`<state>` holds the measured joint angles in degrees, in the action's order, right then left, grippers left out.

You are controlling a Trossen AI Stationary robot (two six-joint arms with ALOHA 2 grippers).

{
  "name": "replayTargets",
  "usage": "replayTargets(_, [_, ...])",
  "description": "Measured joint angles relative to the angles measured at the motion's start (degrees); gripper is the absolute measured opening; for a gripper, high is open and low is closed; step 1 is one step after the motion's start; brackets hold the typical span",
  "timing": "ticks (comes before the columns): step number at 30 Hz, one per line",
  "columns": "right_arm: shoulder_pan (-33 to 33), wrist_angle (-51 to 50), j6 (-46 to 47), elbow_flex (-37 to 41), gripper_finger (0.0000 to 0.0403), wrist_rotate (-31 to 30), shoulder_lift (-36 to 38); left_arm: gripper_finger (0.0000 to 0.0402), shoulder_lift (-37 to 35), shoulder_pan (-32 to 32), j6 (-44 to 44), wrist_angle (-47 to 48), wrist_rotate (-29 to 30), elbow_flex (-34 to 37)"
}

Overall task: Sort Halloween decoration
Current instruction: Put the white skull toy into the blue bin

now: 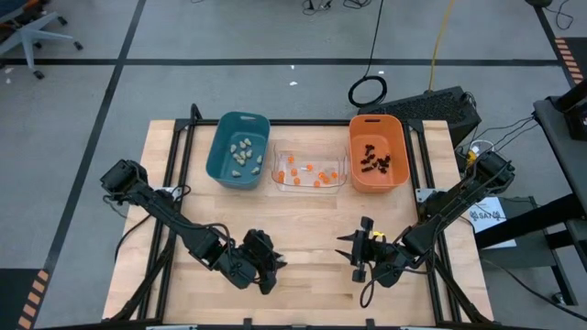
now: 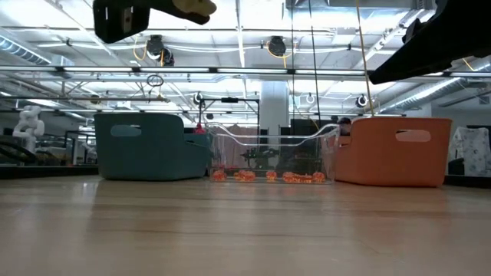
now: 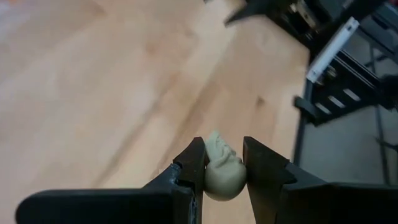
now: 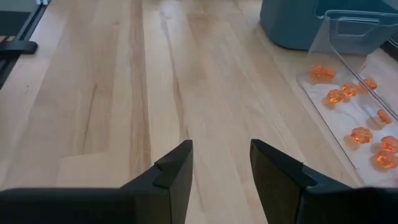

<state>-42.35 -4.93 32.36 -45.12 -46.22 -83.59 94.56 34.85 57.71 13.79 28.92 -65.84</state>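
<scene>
My left gripper [image 3: 224,163] is shut on a pale beige lump [image 3: 221,169], a small skull-like trinket, above the table's near middle [image 1: 271,267]. In the low view it hangs high with the lump [image 2: 195,8] at its tip. My right gripper [image 4: 221,163] is open and empty over the near right of the table [image 1: 354,258]. At the far side, the teal bin [image 1: 225,160] holds beige lumps [image 1: 242,152]. The clear bin [image 1: 275,180] next to it holds small orange ones [image 4: 343,94], and the orange bin [image 1: 396,178] holds black spidery ones [image 1: 374,161]. My left gripper pinches the beige lump between its two fingers, one finger [image 3: 194,163] on each flank of its rounded body [image 3: 225,180]. The lump's narrower end [image 3: 215,142] sticks out past the fingertips. It is lifted clear of the table.
The three bins stand side by side along the far edge. Bare wood [image 4: 161,81] lies between them and both grippers. A black frame [image 3: 323,99] and cables [image 1: 486,147] run past the table's right edge. A black cable loop [image 1: 368,90] lies on the floor beyond.
</scene>
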Motion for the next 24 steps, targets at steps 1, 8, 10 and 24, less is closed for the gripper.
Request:
replayTargets(1, [0.0, 0.0, 0.0, 0.0, 0.0144, 0.0, 0.0, 0.0084, 0.0, -0.1, 0.4, 0.0, -1.3, 0.0])
replayTargets(8, [-0.5, 0.0, 1.7, 0.0, 0.0144, 0.0, 0.0, 0.0084, 0.0, -0.1, 0.5, 0.0, -4.4, 0.0])
replayTargets(10, [-1.0, 0.0, 2.2, 0.0, 0.0144, 0.0, 0.0, 0.0084, 0.0, -0.1, -0.4, 0.0, -4.4, 0.0])
replayTargets(24, [-6.1, 0.7, 4.7, 0.0, 0.0144, -0.2, -6.0, 0.0084, -1.4, -6.1, -19.5, 4.0, -1.1, 0.0])
